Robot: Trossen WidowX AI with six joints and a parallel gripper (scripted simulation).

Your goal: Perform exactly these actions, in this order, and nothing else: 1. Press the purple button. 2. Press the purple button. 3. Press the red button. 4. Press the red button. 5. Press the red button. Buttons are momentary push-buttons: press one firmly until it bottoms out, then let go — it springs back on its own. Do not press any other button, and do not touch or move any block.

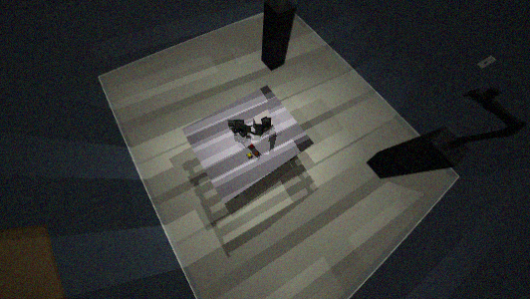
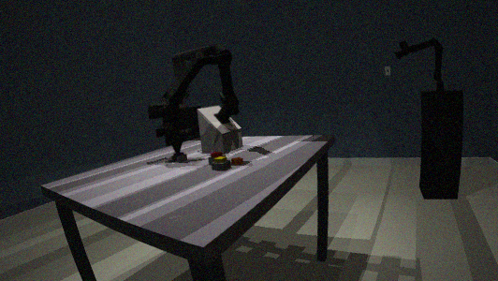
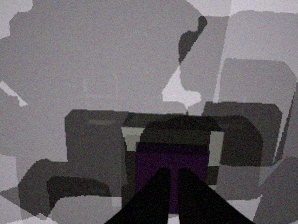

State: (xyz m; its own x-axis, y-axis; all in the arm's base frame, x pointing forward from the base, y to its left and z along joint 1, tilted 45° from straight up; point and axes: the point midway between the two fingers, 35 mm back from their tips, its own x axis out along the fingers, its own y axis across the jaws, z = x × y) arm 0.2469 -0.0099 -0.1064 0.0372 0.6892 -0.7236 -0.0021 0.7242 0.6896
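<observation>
Since the end effector (image 2: 177, 151) (image 3: 173, 177) is pressed together right over the purple button (image 3: 171, 156), I'd worry about a slanted push sliding off its cap, or a shallow one not bottoming out. Miscounting presses could happen too. Counting stuff: one purple button, one red button (image 2: 216, 155) apart from it on the bench (image 2: 164, 206), one yellow button (image 2: 220, 160) just beside the red one.
</observation>
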